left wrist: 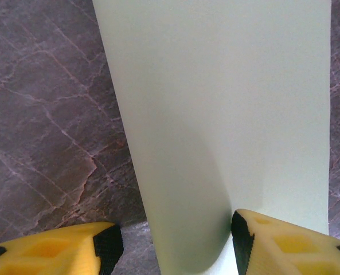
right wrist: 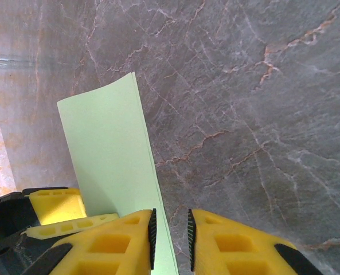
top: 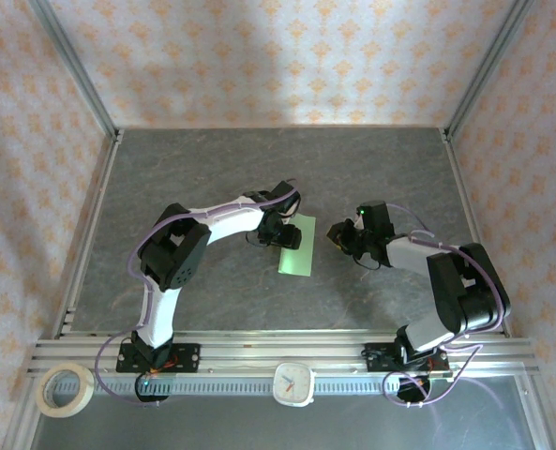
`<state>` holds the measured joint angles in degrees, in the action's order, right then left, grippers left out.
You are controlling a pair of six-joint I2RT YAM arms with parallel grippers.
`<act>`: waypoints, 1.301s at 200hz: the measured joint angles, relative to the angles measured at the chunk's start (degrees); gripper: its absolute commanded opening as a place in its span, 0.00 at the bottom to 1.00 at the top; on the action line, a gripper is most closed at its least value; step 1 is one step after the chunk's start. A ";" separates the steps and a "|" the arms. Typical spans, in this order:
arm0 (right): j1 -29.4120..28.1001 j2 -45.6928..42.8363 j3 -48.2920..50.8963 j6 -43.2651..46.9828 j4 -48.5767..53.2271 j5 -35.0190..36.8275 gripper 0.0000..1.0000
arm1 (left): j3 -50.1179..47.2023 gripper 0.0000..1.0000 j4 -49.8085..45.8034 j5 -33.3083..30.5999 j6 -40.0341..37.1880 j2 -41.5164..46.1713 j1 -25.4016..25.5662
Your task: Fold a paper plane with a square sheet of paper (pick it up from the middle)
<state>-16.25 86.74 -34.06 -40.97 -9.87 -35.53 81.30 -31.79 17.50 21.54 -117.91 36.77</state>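
The square sheet of paper lies on the grey marble table as a pale green strip folded in half. In the left wrist view the paper has its rounded fold between the wide-apart jaws of my left gripper. The right pad touches it and the left pad stands clear. My left gripper sits at the strip's left edge. My right gripper is just right of the strip. Its jaws stand a narrow gap apart, and the double edge of the paper runs under that gap. No paper plane shape shows.
A roll of tape and a white square clock lie in front of the aluminium rail. Metal frame posts and patterned walls ring the table. The left gripper's yellow fingers show beyond the paper.
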 measured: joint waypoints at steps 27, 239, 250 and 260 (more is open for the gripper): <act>-0.09 0.00 0.00 -0.17 -0.02 -0.02 0.24 | 0.28 0.60 -0.24 0.00 -0.04 -0.35 0.00; -0.83 0.92 0.04 -0.59 -0.46 -0.48 0.24 | 1.81 0.60 -1.97 -1.77 -0.44 -1.60 0.79; -0.85 0.92 0.04 -0.59 -0.46 -0.48 0.24 | 1.81 0.59 -1.97 -1.90 -0.42 -1.60 0.79; -0.85 0.94 0.04 -0.59 -0.46 -0.46 0.24 | 1.81 0.59 -1.97 -1.95 -0.42 -1.60 0.79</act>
<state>-17.10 87.68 -34.02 -41.56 -10.33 -35.99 83.11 -33.76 15.55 21.12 -119.50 37.56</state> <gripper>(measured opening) 0.244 0.595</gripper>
